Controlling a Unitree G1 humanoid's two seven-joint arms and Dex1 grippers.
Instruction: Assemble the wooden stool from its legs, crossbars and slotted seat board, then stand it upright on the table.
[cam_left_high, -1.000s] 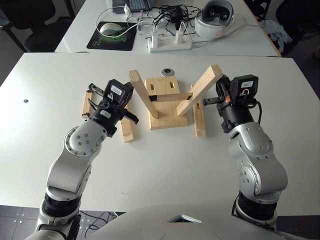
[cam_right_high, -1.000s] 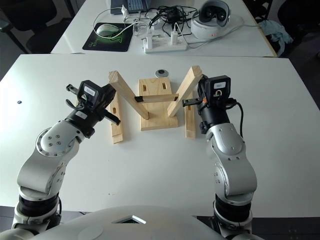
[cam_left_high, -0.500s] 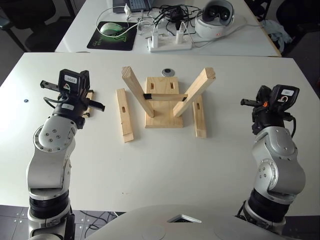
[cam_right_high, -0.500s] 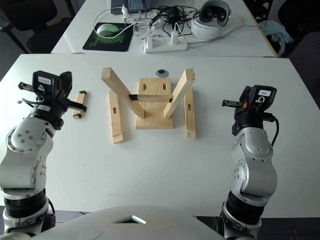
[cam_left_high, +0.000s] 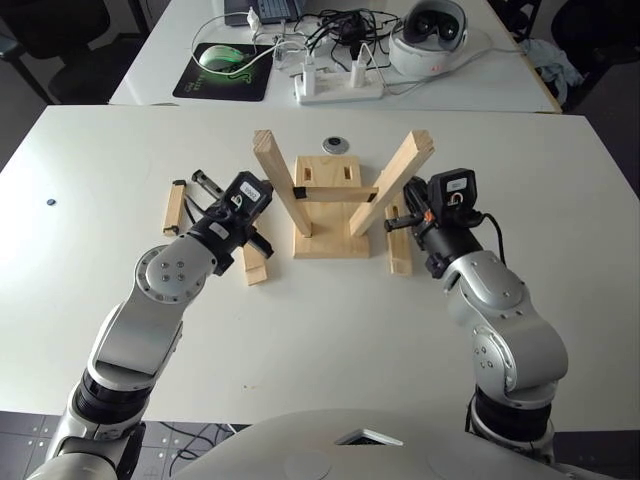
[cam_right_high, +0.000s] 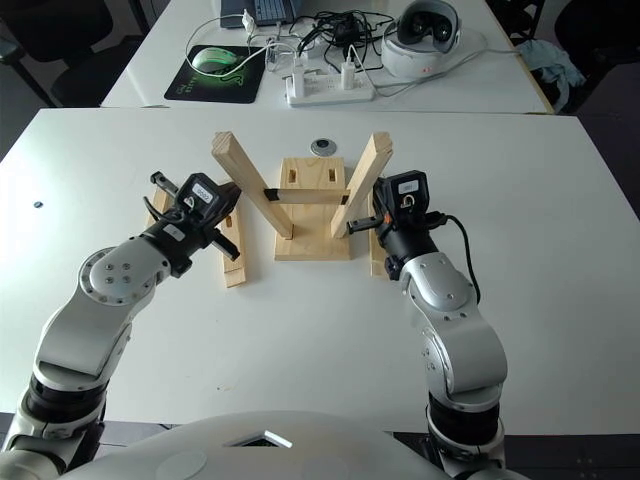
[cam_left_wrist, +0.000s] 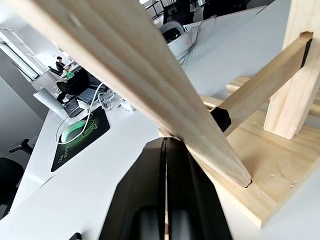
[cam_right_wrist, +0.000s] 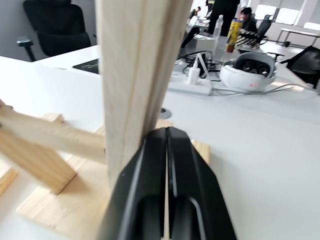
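The white tabletop carries the stool parts around its middle, toward the far edge. The slotted seat board lies flat there. Two legs stand on it, splayed apart: the left standing leg leans toward the tabletop's left edge and the right standing leg toward its right edge, with a thin crossbar joining them. A loose leg lies flat just left of the board, and another loose leg lies flat just right of it.

The left gripper sits over the left loose leg, its fingers pressed together on nothing, close under the left standing leg. The right gripper is likewise closed and empty, right beside the right standing leg.

A short stick lies nearer the left edge. A small round disc sits just beyond the board.
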